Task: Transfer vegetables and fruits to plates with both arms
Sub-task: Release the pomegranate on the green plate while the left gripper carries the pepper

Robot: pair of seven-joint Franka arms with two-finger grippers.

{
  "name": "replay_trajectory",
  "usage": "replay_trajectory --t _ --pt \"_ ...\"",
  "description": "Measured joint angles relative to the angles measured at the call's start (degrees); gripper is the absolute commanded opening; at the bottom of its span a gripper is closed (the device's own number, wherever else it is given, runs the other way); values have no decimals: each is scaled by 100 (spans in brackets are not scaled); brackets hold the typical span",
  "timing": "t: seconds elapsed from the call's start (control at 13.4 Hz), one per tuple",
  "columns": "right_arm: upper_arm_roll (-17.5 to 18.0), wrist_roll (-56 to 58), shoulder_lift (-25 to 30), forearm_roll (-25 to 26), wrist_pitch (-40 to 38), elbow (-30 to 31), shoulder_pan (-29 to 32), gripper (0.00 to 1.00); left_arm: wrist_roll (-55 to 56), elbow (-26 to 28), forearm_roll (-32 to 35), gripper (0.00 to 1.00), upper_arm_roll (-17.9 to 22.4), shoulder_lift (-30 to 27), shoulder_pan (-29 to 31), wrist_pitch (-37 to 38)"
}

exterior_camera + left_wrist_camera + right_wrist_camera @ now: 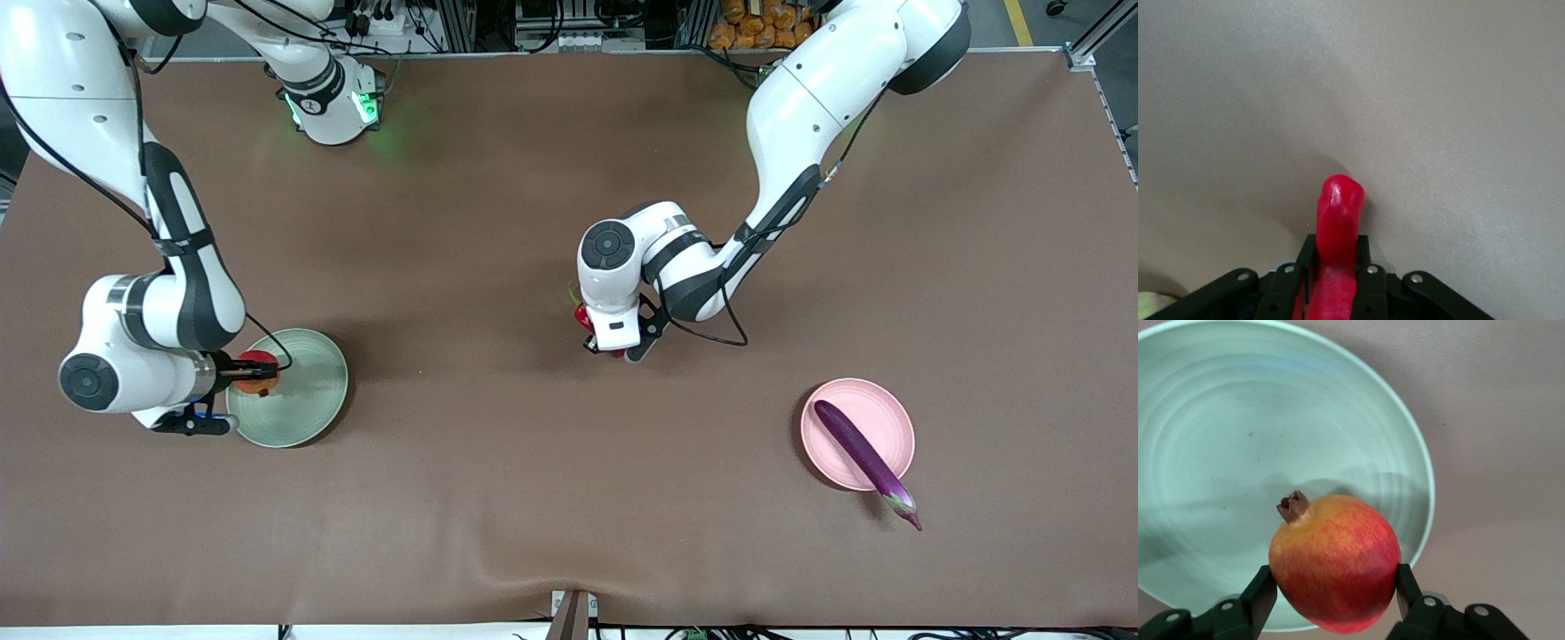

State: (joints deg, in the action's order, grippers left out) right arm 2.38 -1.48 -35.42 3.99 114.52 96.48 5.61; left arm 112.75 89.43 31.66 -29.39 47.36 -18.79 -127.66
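Lying nearest the front camera, toward the left arm's end of the table, the eggplant is seen resting across the pink plate, its stem end overhanging the rim onto the table; a knock to the plate could roll it off. Toward the right arm's end, the pomegranate is held clamped between the fingers of the right gripper over the green plate, near its rim; if it is released there, the round fruit may be expected to roll over the shallow edge. Farther from the camera, over bare table mid-way along, the chili is gripped by the left gripper, pinched at its narrow body with the tip protruding; a glossy skin and thin grip could let it slip or pivot during carry. No peach is seen.
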Motion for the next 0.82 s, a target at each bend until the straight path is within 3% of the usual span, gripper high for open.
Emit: replay_trajectory --t 0.3,0.45,0.67,0.82 --pt "83 -3 32 -274 67 18 -10 100 -34 -53 16 0 -1 -48 73 -1" --pt "156 -86 110 -603 -185 -319 -105 100 -424 -119 20 0 -33 -279 340 7" --pt "212 -1208 221 -1019 -867 -1028 -600 100 -1640 -149 17 0 -409 -690 1352 199" --pt "235 -2368 231 -1211 -926 -1184 -1186 100 -2593 -143 15 0 -691 -781 2218 270"
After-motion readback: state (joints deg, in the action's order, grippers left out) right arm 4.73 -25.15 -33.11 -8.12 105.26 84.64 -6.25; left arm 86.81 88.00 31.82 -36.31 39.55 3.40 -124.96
